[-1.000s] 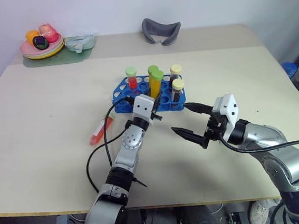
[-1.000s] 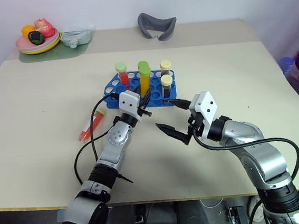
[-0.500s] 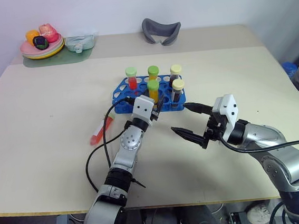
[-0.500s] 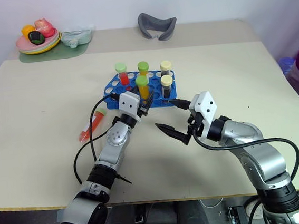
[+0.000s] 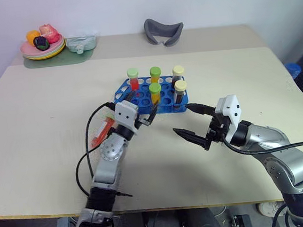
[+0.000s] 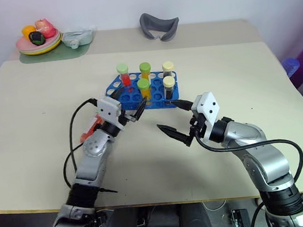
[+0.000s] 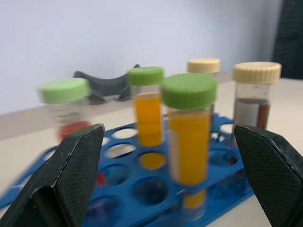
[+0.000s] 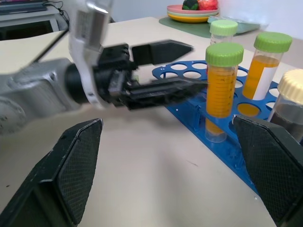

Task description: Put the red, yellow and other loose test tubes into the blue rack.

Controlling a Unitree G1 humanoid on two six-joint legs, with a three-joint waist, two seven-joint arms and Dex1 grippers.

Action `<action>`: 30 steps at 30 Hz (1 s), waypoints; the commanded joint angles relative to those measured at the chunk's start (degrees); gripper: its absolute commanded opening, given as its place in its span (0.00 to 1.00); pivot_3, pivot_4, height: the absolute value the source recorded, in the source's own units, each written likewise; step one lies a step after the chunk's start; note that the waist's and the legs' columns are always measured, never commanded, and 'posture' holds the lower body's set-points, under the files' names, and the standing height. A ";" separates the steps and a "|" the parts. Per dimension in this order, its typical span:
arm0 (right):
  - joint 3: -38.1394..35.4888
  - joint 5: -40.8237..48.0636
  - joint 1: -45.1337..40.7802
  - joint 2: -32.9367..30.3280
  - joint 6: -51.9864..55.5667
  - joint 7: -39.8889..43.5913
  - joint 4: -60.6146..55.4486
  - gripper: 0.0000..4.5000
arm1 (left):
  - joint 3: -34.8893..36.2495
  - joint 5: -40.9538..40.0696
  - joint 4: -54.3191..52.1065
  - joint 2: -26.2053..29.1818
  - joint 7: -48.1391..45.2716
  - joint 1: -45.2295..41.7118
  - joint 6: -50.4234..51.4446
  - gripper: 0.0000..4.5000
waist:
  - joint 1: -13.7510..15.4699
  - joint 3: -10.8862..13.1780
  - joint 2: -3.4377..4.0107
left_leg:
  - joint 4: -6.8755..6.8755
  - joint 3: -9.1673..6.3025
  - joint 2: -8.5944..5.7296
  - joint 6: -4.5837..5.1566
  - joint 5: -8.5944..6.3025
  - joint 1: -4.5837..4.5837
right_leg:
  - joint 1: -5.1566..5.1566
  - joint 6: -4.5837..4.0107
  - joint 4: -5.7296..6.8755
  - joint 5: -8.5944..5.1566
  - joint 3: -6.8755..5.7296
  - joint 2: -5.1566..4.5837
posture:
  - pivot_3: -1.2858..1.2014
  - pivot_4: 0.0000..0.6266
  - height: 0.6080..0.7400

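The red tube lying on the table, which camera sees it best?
The left eye view shows the loose red tube best: its red end sticks out beside the left gripper's arm. The right eye view shows it too, partly behind the arm. Both wrist views face the blue rack.

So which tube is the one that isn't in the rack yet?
Find the blue plastic rack in the middle of the beige table. Just to its left a red-filled tube lies flat on the tabletop, while every other tube stands upright in the rack.

Bare table along the front edge and far-right corner. Blocked mid-table by blue rack with upright tubes. Loose red tube left of it.
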 commanded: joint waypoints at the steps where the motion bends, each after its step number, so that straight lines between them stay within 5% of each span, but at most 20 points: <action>1: -1.29 0.42 -0.70 -0.26 -1.10 0.57 -1.07 1.00 | 3.62 -6.14 -13.95 5.06 -3.19 2.60 8.94 0.99 | -0.07 0.00 0.00 | -0.01 0.00 0.01 0.00 0.00 0.00 | -0.01 0.00 0.01 0.00 0.00 0.00 | 0.52 0.24 0.96; 8: -1.01 0.17 -1.12 -0.08 -1.63 1.51 0.02 1.00 | 14.33 -18.08 -31.83 14.36 2.99 3.45 43.80 0.99 | -0.01 0.00 0.01 | -0.02 -0.06 0.02 0.00 0.00 0.01 | 0.03 -0.01 0.00 0.00 0.06 -0.02 | 0.52 0.24 0.96; 15: -0.78 0.26 -1.85 -0.26 -1.75 2.70 1.04 1.00 | 23.32 -25.44 -35.77 18.29 11.55 -11.17 80.85 0.99 | 0.06 0.02 -0.03 | -0.01 -0.11 -0.02 -0.01 0.01 0.00 | 0.04 -0.01 0.01 -0.01 0.04 0.02 | 0.52 0.24 0.96; 16: -0.63 0.14 -2.11 -0.30 -1.83 3.02 1.37 1.00 | 23.21 -26.36 -35.19 19.30 10.72 -14.75 88.97 0.99 | 0.11 0.03 -0.05 | -0.01 -0.11 -0.02 -0.01 0.01 0.00 | 0.04 -0.01 0.01 -0.01 0.03 0.02 | 0.52 0.24 0.96; 18: -0.66 0.03 -3.60 -0.73 -2.03 4.09 2.67 1.00 | 12.32 -30.77 -29.51 31.55 8.73 -20.02 97.64 0.99 | -0.10 0.08 -0.13 | -0.01 -0.10 -0.02 -0.02 0.01 -0.01 | 0.02 0.00 0.01 -0.01 0.03 0.05 | 0.52 0.24 0.96; 20: -1.05 0.07 -4.99 -1.25 -2.09 5.09 3.84 1.00 | 4.86 -34.19 -25.14 38.34 8.85 -22.87 98.60 0.99 | -0.55 0.04 -0.02 | -0.12 -0.10 -0.01 -0.08 0.05 0.04 | -0.03 0.00 0.02 -0.02 0.06 0.09 | 0.52 0.24 0.96; 23: -0.91 -0.35 -5.24 -1.81 -2.60 6.26 4.57 1.00 | -0.04 -42.14 -18.58 40.85 11.24 -25.85 98.60 0.99 | -0.52 0.07 -0.04 | -0.20 -0.06 -0.02 -0.09 0.05 0.14 | -0.03 -0.01 0.06 -0.04 0.13 0.06 | 0.52 0.24 0.96; 30: -0.61 -0.44 -3.67 -1.32 -2.57 6.13 3.04 1.00 | -5.31 -52.74 -8.56 41.35 21.79 -29.96 98.60 0.99 | 0.12 0.11 -0.13 | -0.08 -0.08 -0.01 -0.09 0.05 0.02 | -0.09 -0.01 0.07 -0.04 0.18 0.00 | 0.52 0.24 0.96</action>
